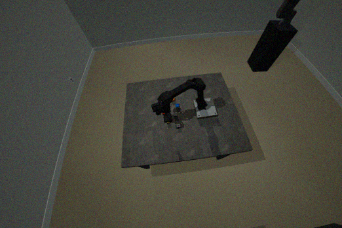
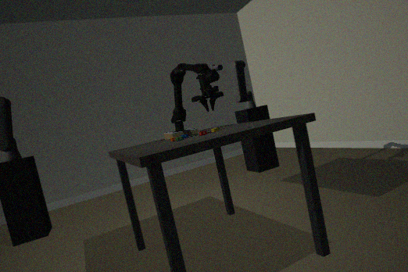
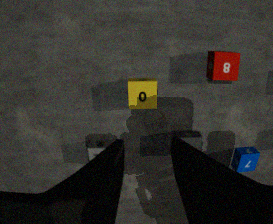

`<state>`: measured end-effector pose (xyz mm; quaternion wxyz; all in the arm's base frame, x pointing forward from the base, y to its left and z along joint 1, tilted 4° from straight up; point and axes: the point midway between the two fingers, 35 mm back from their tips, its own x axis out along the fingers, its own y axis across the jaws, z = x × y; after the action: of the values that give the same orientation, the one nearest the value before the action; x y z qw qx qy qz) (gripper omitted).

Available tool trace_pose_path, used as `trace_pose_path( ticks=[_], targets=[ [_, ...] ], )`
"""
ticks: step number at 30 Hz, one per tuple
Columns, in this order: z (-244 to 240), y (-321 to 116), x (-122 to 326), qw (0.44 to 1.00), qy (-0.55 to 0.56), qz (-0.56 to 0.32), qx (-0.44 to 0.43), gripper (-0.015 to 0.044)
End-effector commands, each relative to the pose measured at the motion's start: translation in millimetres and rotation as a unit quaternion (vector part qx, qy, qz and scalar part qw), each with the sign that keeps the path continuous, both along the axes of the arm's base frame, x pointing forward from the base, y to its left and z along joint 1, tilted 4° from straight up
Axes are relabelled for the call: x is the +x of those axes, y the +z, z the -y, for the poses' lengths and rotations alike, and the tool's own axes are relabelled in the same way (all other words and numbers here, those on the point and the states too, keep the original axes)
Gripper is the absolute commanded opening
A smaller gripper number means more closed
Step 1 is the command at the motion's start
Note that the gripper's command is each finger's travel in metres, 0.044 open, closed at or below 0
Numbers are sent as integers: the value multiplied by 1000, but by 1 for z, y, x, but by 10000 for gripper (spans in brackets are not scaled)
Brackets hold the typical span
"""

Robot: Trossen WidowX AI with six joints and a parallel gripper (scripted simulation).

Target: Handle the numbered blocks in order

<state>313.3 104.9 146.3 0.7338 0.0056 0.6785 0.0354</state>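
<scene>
My gripper (image 2: 210, 110) (image 3: 147, 145) is partly open and empty, high above the table. The yellow block (image 3: 142, 94) (image 2: 215, 130) shows 0 and lies ahead of the fingertips in the wrist view. The red block (image 3: 223, 66) (image 2: 202, 133) shows 8, to the right of the yellow one. A blue block (image 3: 245, 159) (image 1: 177, 105) (image 2: 184, 136) shows 7, right of the right finger. A pale block (image 3: 96, 151) (image 1: 178, 126) is partly hidden behind the left finger; its digit is unclear. A dark block behind the right finger is mostly hidden.
An orange block (image 1: 173, 99) (image 2: 173, 139) stands beyond the blue one, with a green block (image 2: 178, 138) beside it in the exterior view. The arm stands on a pale base plate (image 1: 210, 112). Shadows of the arm fall across the table (image 1: 146, 147).
</scene>
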Motion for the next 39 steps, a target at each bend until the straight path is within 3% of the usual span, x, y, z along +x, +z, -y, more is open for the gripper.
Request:
trace_pose_path(
  ticks=[1, 7, 14, 20, 27, 31, 39],
  targets=[
    [1, 3, 0, 1000, 2, 1, -2, 120],
    [7, 3, -5, 1000, 2, 1, -3, 120],
    [58, -6, -64, 1000, 2, -1, -5, 120],
    [59, -6, -66, 1000, 2, -2, -5, 120],
    [55, -79, -59, 1000, 2, -2, -5, 304],
    [55, -87, -60, 1000, 2, -2, -5, 400],
    [55, -94, -59, 1000, 2, -2, -5, 400]
  ],
)
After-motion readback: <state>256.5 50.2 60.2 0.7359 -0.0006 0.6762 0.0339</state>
